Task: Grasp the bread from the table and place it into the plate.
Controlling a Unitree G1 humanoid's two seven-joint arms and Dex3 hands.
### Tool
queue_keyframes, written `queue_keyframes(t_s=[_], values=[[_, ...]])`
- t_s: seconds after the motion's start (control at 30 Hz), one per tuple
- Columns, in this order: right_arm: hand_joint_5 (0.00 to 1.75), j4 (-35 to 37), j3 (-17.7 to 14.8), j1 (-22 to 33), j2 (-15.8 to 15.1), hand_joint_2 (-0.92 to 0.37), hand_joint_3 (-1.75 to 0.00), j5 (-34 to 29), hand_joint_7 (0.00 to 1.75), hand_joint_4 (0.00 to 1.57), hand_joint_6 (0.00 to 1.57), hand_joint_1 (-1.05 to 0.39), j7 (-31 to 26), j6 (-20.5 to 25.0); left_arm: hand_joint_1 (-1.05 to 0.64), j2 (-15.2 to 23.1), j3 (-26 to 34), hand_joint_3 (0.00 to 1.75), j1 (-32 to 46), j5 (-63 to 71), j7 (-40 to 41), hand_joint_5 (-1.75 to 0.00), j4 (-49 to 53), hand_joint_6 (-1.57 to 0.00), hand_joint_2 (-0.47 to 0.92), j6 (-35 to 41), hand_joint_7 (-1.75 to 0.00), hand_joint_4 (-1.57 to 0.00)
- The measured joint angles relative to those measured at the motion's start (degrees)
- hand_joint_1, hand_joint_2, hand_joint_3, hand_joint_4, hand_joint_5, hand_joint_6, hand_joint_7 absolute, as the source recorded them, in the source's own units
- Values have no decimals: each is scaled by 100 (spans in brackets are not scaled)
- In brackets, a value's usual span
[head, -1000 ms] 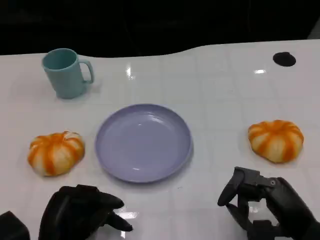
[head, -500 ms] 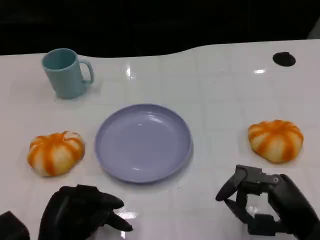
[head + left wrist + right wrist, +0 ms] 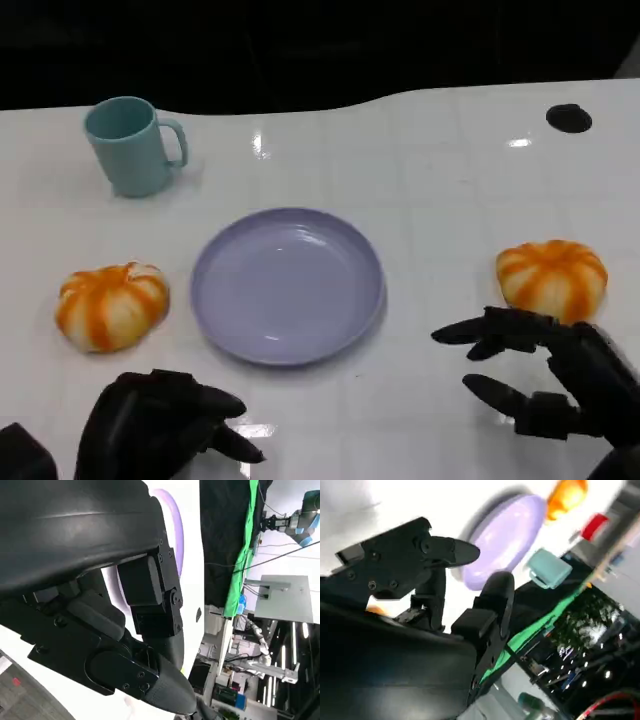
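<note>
L hand (image 3: pixel 165 428) sits low near table edge, fingers curled in, holding nothing. Bread (image 3: pixel 111 305) lies just left of plate (image 3: pixel 287 285); cup (image 3: pixel 133 146) behind. 2nd bread (image 3: pixel 551 279) right of plate. R hand (image 3: pixel 555 378) beside it, fingers spread, nothing held.

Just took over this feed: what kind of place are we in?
Likely a robotics lab: the left wrist view shows another robot arm, a green backdrop and equipment racks behind the white table.
</note>
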Motion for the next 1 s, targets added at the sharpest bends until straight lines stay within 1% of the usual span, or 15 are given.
queue_keyframes(t_s=[0.03, 0.1, 0.23, 0.3, 0.33, 0.4, 0.47, 0.5, 0.57, 0.6, 0.63, 0.73, 0.8, 0.87, 1.0], values=[[51, 0, -12, -33, -63, -86, -23, -181, 6, 52, 71, -33, -153, -11, -105, 4, 2, 0, 0, 0, 0, -37, 0, -157, 76, 0, -14, -157], [37, -12, -37, -108, -167, -90, -12, -512, 1, 51, 68, -35, -443, -28, -105, 8, 3, 0, -1, 0, 0, -37, 0, -157, 76, 0, -15, -157], [29, -172, -46, -225, -451, -88, -5, -1527, 0, 47, 62, -36, -1109, 151, -105, 9, 9, 0, -4, -2, 0, -37, 1, -157, 75, 1, -14, -157], [28, -257, -39, -269, -575, -87, -4, -1904, 0, 46, 61, -38, -1347, 338, -105, 10, 11, 0, -5, -2, 0, -37, 1, -157, 75, 1, -14, -157], [26, -304, -22, -282, -631, -86, -4, -2110, 0, 42, 57, -40, -1460, 468, -105, 11, 11, 0, -6, -2, 0, -37, 1, -157, 75, 1, -14, -157], [25, -442, 42, -288, -734, -86, -3, -2528, 0, 39, 55, -42, -1647, 795, -105, 12, 11, 0, -6, -2, 0, -37, 1, -157, 75, 4, -14, -157], [26, -584, 97, -289, -824, -86, -2, -2958, 0, 31, 50, -46, -1761, 1172, -105, 12, 11, 0, -7, -2, 0, -37, 1, -157, 75, 9, -14, -157], [29, -686, 126, -288, -871, -87, -2, -3167, 0, 27, 49, -47, -1769, 1388, -105, 13, 11, 0, -7, -2, 0, -37, 1, -157, 75, 12, -14, -157], [49, -903, 203, -285, -920, -87, -1, -3484, 0, 11, 44, -47, -1768, 1819, -105, 14, 10, 0, -7, -1, 0, -37, 1, -157, 75, 17, -14, -157], [56, -1008, 256, -284, -927, -86, 0, -3604, 0, 6, 42, -47, -1750, 2013, -105, 13, 8, 0, -8, -1, 0, -37, 1, -157, 75, 17, -14, -157], [59, -1108, 303, -281, -930, -85, 0, -3678, 0, 2, 41, -47, -1685, 2195, -105, 13, 6, 0, -8, 0, 0, -37, 1, -157, 75, 18, -14, -157], [58, -1347, 405, -280, -947, -81, 0, -3866, 0, 0, 40, -47, -1406, 2663, -105, 13, 5, 0, -12, -1, 0, -37, 3, -157, 75, 18, -15, -157], [57, -1444, 487, -281, -954, -81, 0, -3892, 0, 0, 39, -47, -1281, 2889, -105, 13, 5, 0, -17, -1, 0, -37, 6, -157, 75, 18, -15, -157], [51, -1534, 537, -284, -956, -80, 0, -3895, 0, 0, 36, -45, -1146, 3058, -105, 13, 5, 0, -35, -1, 0, -37, 18, -157, 75, 18, -15, -157], [51, -1581, 634, -388, -990, -78, 0, -3877, 1, 0, 37, -43, -725, 3327, -105, 13, 13, 0, -52, -1, 0, -37, 65, -157, 76, 13, -14, -157]])
